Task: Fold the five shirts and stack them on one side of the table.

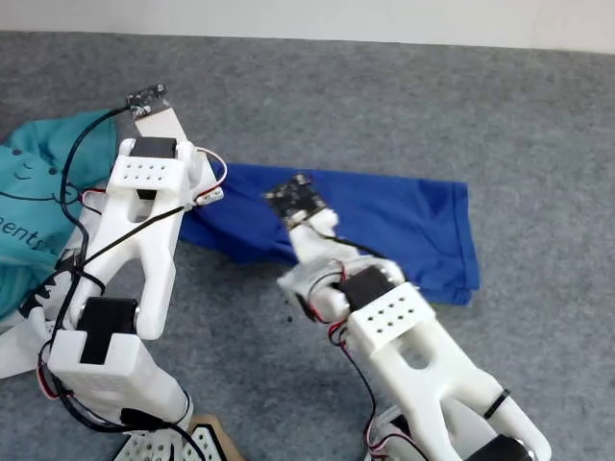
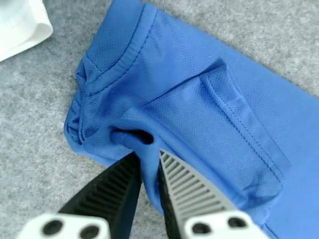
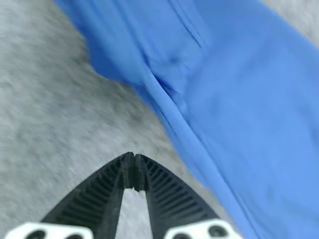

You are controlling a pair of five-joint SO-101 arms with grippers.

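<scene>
Open grey worktop [image 1: 384, 96]: far strip and right side. Obstacles: blue shirt [image 1: 404, 226] spread mid-worktop; teal shirt [image 1: 38, 211] bunched at left edge.

A grey, carpet-like worktop [image 1: 538, 125] spreads beneath both tools. Its bare nap lies directly under the tips of the right tool [image 3: 133, 158]. Far beyond the tools, a pale strip [image 1: 384, 17] borders the worktop's far edge. A brown flat piece [image 1: 216, 440] lies well behind the left tool [image 2: 148, 157].

The blue shirt [image 2: 209, 99] is matt mesh cloth (stitched hems); the table [image 1: 538, 115] rough grey felt.
</scene>
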